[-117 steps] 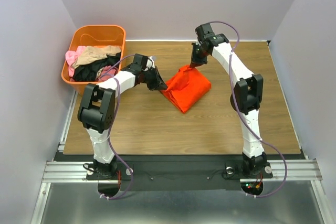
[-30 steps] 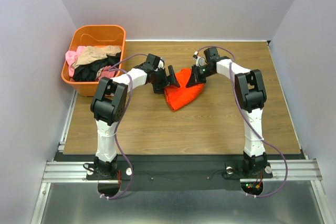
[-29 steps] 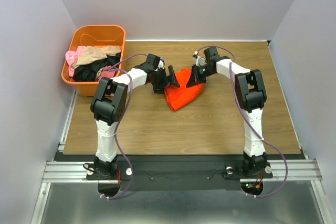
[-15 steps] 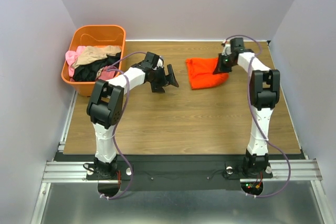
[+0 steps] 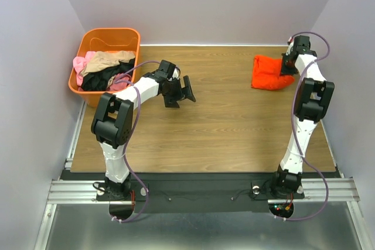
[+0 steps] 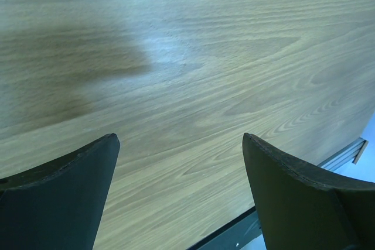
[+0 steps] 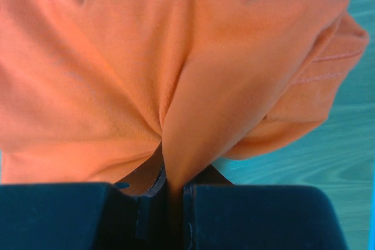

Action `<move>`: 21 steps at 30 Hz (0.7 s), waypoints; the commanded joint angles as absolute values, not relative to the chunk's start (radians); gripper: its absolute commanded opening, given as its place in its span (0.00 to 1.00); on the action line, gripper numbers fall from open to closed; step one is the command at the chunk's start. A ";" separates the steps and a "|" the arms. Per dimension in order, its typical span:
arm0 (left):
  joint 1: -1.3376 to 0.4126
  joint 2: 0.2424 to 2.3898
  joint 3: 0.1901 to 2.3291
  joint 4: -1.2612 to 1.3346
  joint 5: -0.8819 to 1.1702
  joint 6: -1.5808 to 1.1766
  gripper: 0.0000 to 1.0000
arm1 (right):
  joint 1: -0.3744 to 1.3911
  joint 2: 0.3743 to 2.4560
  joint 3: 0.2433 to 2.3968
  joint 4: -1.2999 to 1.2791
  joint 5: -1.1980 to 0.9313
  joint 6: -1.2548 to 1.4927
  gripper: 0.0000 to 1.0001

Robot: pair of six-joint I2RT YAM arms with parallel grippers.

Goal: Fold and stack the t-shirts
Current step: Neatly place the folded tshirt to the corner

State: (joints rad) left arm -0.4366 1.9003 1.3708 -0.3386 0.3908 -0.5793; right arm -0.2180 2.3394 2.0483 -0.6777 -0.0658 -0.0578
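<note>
A folded orange-red t-shirt (image 5: 268,72) lies at the far right of the wooden table (image 5: 222,133). My right gripper (image 5: 287,68) is shut on its right edge; in the right wrist view a pinched fold of the orange t-shirt (image 7: 176,74) runs down between the closed fingers (image 7: 246,215). My left gripper (image 5: 180,91) hovers left of the table's centre, open, with nothing between its fingers (image 6: 58,185); only bare wood shows there. More t-shirts, pink (image 5: 82,62), tan (image 5: 108,60) and black (image 5: 99,80), are heaped in the tub.
An orange plastic tub (image 5: 111,36) stands at the far left corner, jutting over the table's edge. White walls close in on three sides. A metal rail (image 5: 193,188) runs along the near edge by the arm bases.
My right gripper has dragged the orange-red t-shirt from the table's centre to the far right corner. The left gripper has let go and stayed near the centre, wide open.
</note>
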 commanded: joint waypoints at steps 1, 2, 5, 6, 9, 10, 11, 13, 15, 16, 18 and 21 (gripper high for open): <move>-0.434 1.832 1.359 -0.379 0.379 -0.561 0.98 | -0.236 2.379 2.132 -0.683 -0.006 -0.106 0.00; -0.434 1.832 1.358 -0.383 0.379 -0.566 0.99 | -0.242 2.391 2.143 -0.683 -0.006 -0.113 0.01; -0.434 1.835 1.364 -0.393 0.382 -0.568 0.99 | -0.244 2.417 2.197 -0.683 0.037 -0.133 0.00; -0.434 1.838 1.370 -0.397 0.379 -0.569 0.98 | -0.244 2.434 2.226 -0.681 0.041 -0.136 0.00; -0.434 1.842 1.382 -0.414 0.373 -0.566 0.98 | -0.247 2.456 2.270 -0.681 0.040 -0.137 0.00; -0.434 1.842 1.384 -0.417 0.373 -0.568 0.99 | -0.247 2.462 2.282 -0.680 0.041 -0.137 0.00; -0.434 1.844 1.387 -0.423 0.370 -0.568 0.98 | -0.247 2.477 2.308 -0.680 0.049 -0.137 0.00; -0.434 1.844 1.385 -0.428 0.370 -0.569 0.98 | -0.249 2.499 2.332 -0.677 0.060 -0.133 0.00; -0.436 1.841 1.374 -0.428 0.367 -0.572 0.98 | -0.249 2.508 2.352 -0.672 0.080 -0.130 0.01; -0.434 1.838 1.371 -0.428 0.367 -0.574 0.98 | -0.249 2.511 2.353 -0.669 0.089 -0.130 0.01; -0.436 1.832 1.361 -0.429 0.367 -0.577 0.99 | -0.249 2.514 2.355 -0.661 0.121 -0.133 0.01; -0.436 1.824 1.348 -0.423 0.364 -0.583 0.99 | -0.255 2.517 2.355 -0.650 0.175 -0.130 0.02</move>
State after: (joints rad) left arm -0.4370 1.8984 1.3670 -0.4118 0.3717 -0.5812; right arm -0.2474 2.5072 2.3131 -0.7025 0.0811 -0.1177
